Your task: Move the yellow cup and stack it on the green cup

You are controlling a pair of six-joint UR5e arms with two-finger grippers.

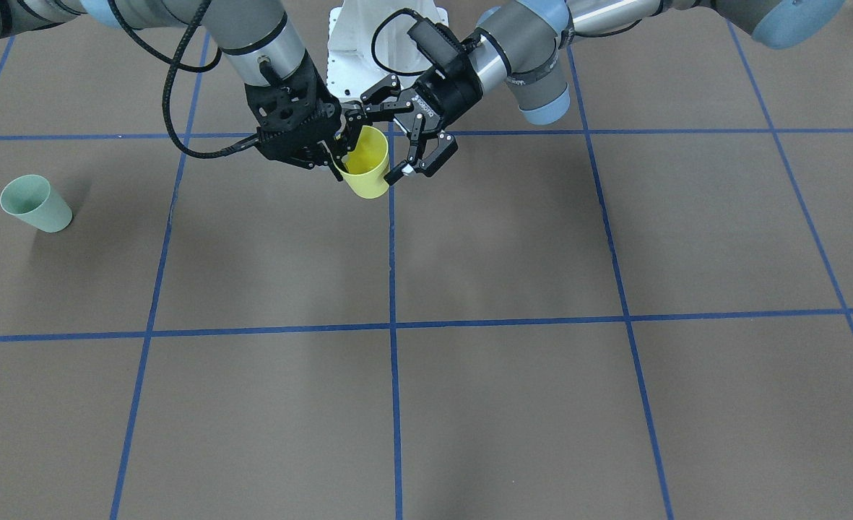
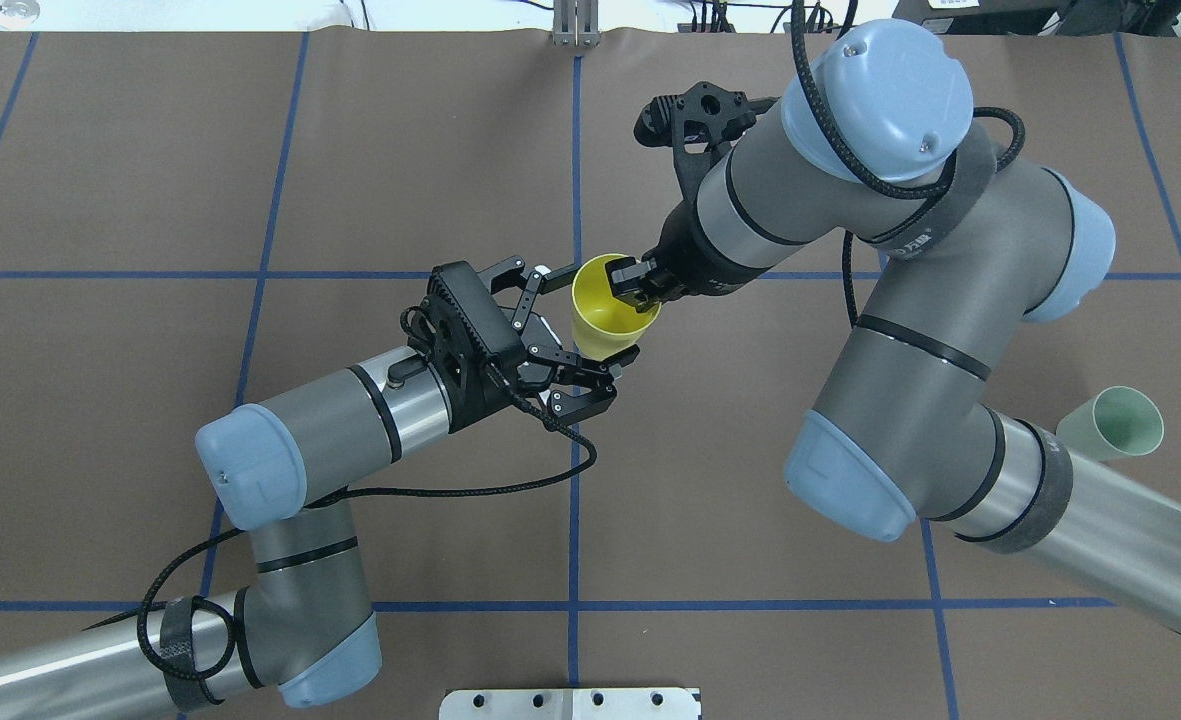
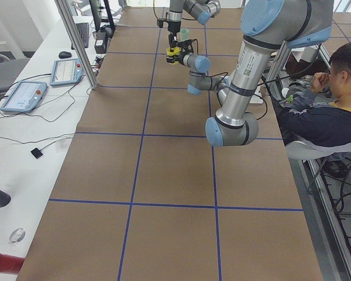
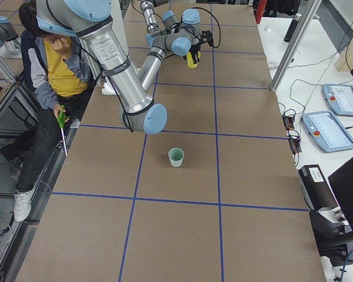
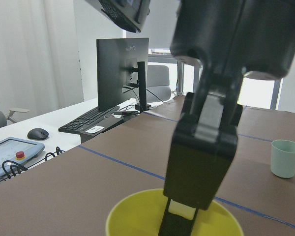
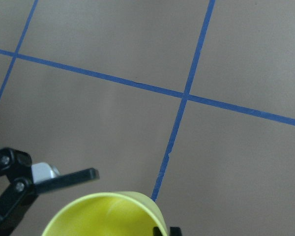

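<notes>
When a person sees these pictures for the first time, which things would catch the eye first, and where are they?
The yellow cup stands out first. It is held above the middle of the table, where the right gripper pinches its rim with one finger inside. The left gripper is open, with its fingers on either side of the cup. The green cup stands upright and alone, far off on the robot's right.

The yellow cup (image 1: 372,177) and the green cup (image 1: 35,204) are smooth plastic, semi-gloss. The worktop (image 1: 505,238) has a matt brown covering marked with blue tape (image 1: 395,375). The right arm (image 2: 1120,535) shows a brushed-metal tube.
</notes>
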